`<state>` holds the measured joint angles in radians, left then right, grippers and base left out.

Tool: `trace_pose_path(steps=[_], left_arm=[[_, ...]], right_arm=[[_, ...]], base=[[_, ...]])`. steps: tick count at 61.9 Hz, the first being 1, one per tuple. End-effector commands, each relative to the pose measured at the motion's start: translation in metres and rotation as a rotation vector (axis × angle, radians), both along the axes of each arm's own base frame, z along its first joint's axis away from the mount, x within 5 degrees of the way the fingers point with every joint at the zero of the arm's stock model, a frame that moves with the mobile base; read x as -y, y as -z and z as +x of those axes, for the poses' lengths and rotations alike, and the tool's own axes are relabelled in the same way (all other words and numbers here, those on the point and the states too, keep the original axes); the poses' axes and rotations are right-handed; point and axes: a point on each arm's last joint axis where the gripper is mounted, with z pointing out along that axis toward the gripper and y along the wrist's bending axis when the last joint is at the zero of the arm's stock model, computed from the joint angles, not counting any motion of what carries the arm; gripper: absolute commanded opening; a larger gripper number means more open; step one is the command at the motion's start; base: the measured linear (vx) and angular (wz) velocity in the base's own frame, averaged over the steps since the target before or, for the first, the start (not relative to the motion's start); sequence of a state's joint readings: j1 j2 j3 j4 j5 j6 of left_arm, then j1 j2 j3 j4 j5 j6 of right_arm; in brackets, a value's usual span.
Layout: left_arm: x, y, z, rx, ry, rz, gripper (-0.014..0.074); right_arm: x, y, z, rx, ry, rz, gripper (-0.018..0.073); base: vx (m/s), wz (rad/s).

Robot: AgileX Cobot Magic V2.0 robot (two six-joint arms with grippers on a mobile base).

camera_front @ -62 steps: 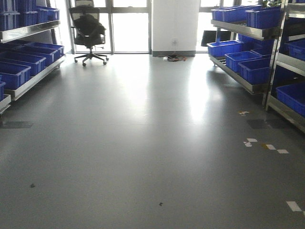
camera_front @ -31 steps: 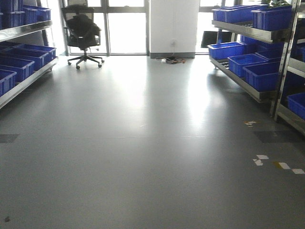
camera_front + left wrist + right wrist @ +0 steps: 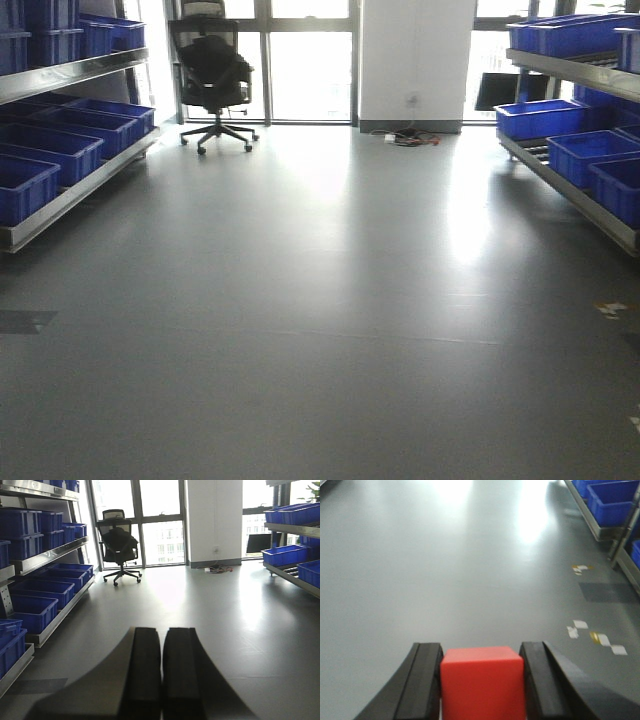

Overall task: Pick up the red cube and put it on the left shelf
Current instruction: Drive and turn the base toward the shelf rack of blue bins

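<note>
The red cube (image 3: pixel 482 682) sits between the two black fingers of my right gripper (image 3: pixel 481 652), which is shut on it above the grey floor. My left gripper (image 3: pixel 161 632) is shut and empty, its black fingers pressed together. The left shelf (image 3: pixel 70 190), a steel rack holding blue crates (image 3: pixel 55 150), runs along the left wall; it also shows in the left wrist view (image 3: pixel 55 620). Neither gripper shows in the front view.
A second steel rack (image 3: pixel 575 195) with blue crates lines the right side. A black office chair (image 3: pixel 213 75) stands by the far windows, cables (image 3: pixel 410 137) lie at a white pillar. Tape marks (image 3: pixel 595 635) dot the floor on the right.
The front view has swung to the left: the chair and pillar shifted right in the frame, more of the left shelf shows, and the right floor marks have slid off to the edge.
</note>
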<state>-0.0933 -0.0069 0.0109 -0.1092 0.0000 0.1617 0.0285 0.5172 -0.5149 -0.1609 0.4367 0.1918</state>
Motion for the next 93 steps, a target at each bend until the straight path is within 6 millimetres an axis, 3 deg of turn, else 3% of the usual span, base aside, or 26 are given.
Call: trace_pose_path(steps=[1,54,93], left_arm=[[-0.0009,0.0003,0.0009,0.054,-0.01,-0.016,0.0106],[-0.0009,0.0003,0.0009,0.054,-0.01,-0.016,0.0106],[-0.0009,0.0003,0.0009,0.054,-0.01,-0.016,0.0106]], right_arm=[[-0.0002,-0.0176,0.0032,0.112,-0.008,-0.014,0.0057],[-0.0002,-0.0176,0.0032,0.112,-0.008,-0.014,0.0057],[-0.0002,-0.0176,0.0032,0.112,-0.008,-0.014,0.0057]], base=[[0.63,0.28],[0.62,0.32],[0.54,0.74]])
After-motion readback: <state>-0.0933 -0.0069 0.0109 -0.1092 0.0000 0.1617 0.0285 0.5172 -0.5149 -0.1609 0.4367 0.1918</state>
